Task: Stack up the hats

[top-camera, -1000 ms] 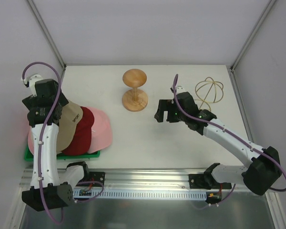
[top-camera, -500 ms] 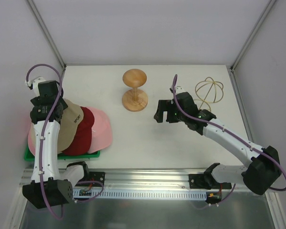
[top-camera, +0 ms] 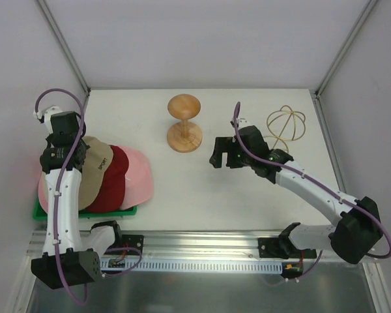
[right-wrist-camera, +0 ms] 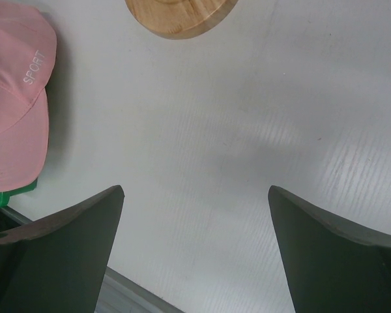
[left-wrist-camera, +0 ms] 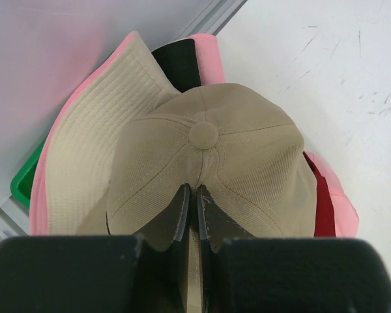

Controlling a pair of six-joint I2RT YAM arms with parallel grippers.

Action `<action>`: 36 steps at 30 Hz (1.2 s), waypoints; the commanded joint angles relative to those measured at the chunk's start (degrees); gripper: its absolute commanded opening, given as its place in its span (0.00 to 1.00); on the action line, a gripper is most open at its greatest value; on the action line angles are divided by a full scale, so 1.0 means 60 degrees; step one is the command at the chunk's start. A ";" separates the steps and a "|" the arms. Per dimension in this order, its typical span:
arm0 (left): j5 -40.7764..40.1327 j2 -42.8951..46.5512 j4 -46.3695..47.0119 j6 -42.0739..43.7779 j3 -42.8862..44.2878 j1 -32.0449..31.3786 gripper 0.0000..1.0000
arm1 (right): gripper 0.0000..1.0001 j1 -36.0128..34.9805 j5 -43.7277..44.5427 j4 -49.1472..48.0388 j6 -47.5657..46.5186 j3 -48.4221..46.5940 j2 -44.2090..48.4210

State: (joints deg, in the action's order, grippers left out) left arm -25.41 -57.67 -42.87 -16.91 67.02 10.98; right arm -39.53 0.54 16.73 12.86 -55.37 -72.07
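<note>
A pile of hats lies on a green tray at the table's left edge. On top is a beige baseball cap, over a beige bucket hat, a black hat and pink brims. A red cap and a pink cap fan out to the right. My left gripper is shut, pinching a fold of the beige cap's crown just below its top button. My right gripper hangs open over bare table with nothing between its fingers.
A wooden mushroom-shaped stand is upright at the back centre. A wire ball frame lies at the back right. The enclosure's left wall runs close beside the hat pile. A metal rail borders the near table edge.
My left gripper has gone from open to shut on the beige cap's crown, its wrist shifting slightly over the pile. The right arm has barely moved.
</note>
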 commanded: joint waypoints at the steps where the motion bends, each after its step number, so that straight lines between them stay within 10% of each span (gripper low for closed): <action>1: 0.0192 0.0324 -0.0310 0.0151 0.0591 0.0118 0.00 | 0.99 -0.0048 -0.0338 -0.0225 0.0010 -0.0585 -0.0087; 36: 0.1861 0.0003 -0.1175 0.0665 0.4912 0.0030 0.00 | 0.99 -0.0385 0.0348 0.0712 -0.0400 -0.2181 -0.0220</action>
State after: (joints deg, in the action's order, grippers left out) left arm -17.85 -56.62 -50.98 -12.97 93.06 10.96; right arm -41.52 -0.30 19.62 11.88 -65.10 -74.72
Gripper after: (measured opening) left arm 0.028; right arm 0.993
